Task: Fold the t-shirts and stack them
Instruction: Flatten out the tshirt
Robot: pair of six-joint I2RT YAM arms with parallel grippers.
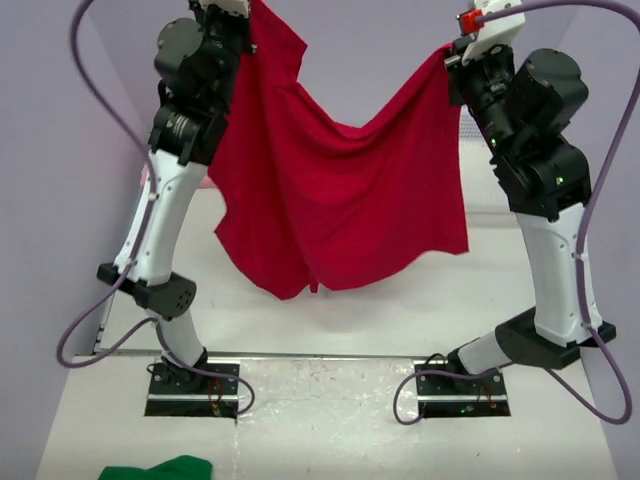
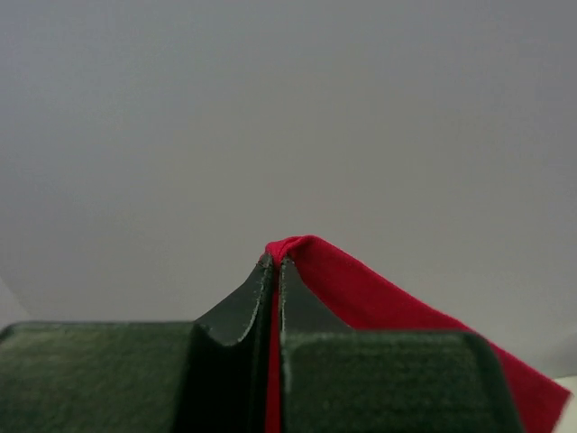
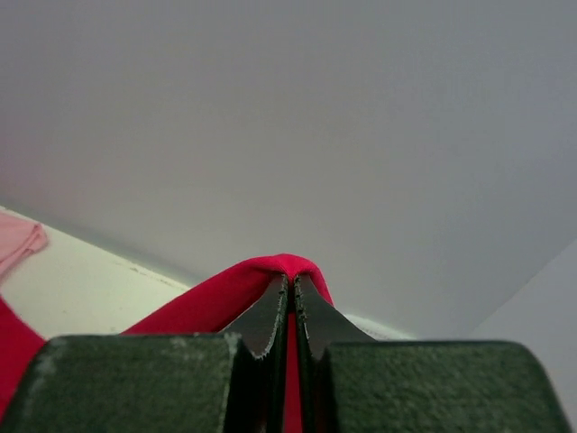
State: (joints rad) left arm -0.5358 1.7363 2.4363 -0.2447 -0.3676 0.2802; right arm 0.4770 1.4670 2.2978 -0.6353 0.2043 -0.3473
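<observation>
— Where is the red tee (image 1: pixel 340 200)?
— It hangs in the air between the arms, sagging at the middle, above the tabletop (image 1: pixel 330 425).
— The fingers?
— The left fingers (image 2: pixel 248 311) are clenched on one top corner and the right fingers (image 3: pixel 266 317) on the other. The pink tee (image 3: pixel 16 239) lies on the tabletop.

Plain pale lilac-grey matte back wall (image 1: pixel 370 60), side panels (image 1: pixel 35 250) in the same colour left and right. Flat white tabletop (image 1: pixel 330 430), scuffed and speckled near the front edge. Soft even light, faint shadows.
</observation>
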